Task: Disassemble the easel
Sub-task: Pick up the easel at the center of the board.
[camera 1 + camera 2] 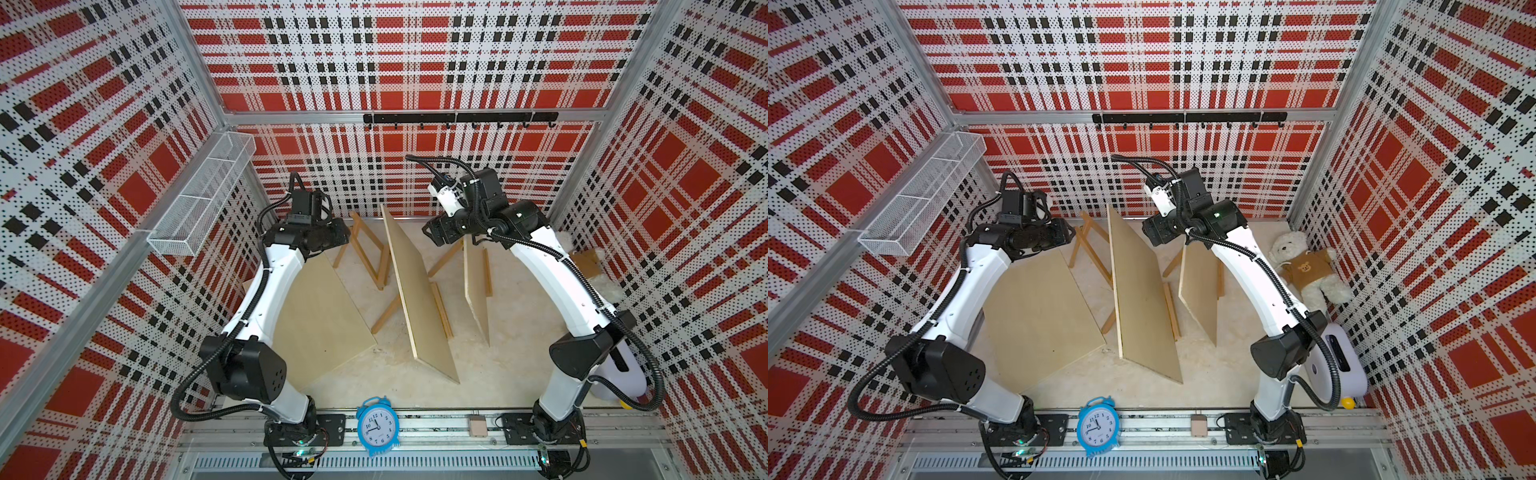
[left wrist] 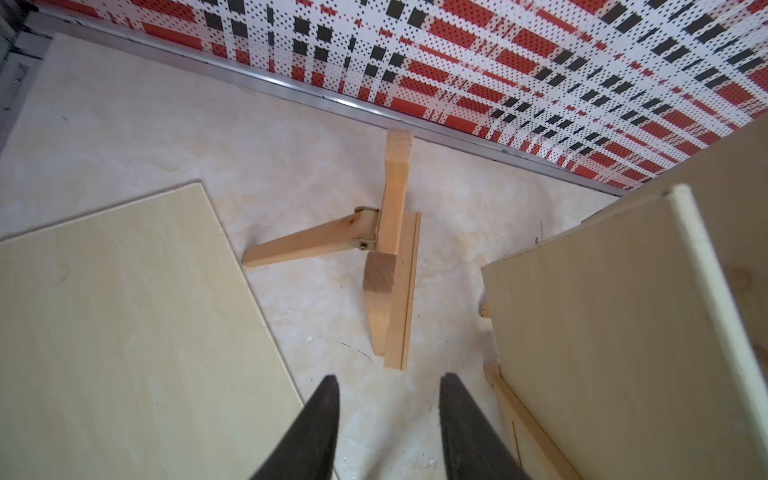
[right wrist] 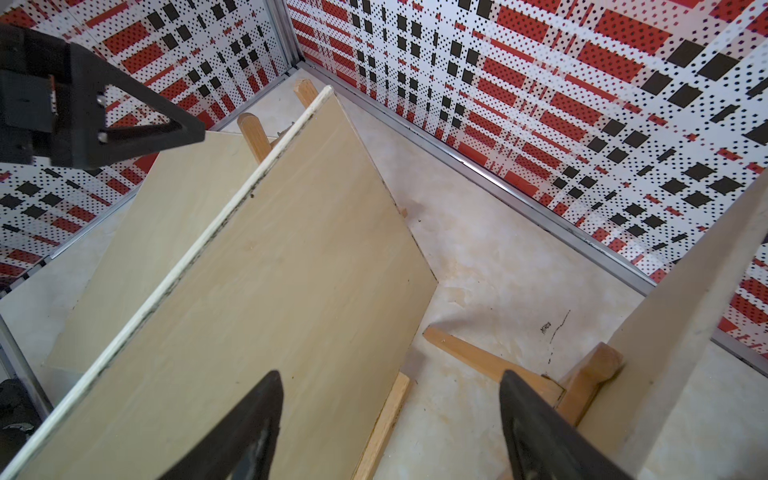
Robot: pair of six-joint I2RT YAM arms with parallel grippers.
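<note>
Done: one pale plywood panel (image 1: 316, 307) lies flat beside bare wooden A-frame easel (image 1: 368, 249) | To do: middle panel (image 1: 419, 291) and right-side panel (image 1: 476, 286), both propped on stands | left gripper (image 2: 390, 376), right gripper (image 3: 391, 374): both released, empty

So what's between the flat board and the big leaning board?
An empty easel stands between the flat board and the big leaning board, clearest in the left wrist view.

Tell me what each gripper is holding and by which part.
Nothing is held: the left gripper and the right gripper are both open, with nothing between their jaws.
</note>
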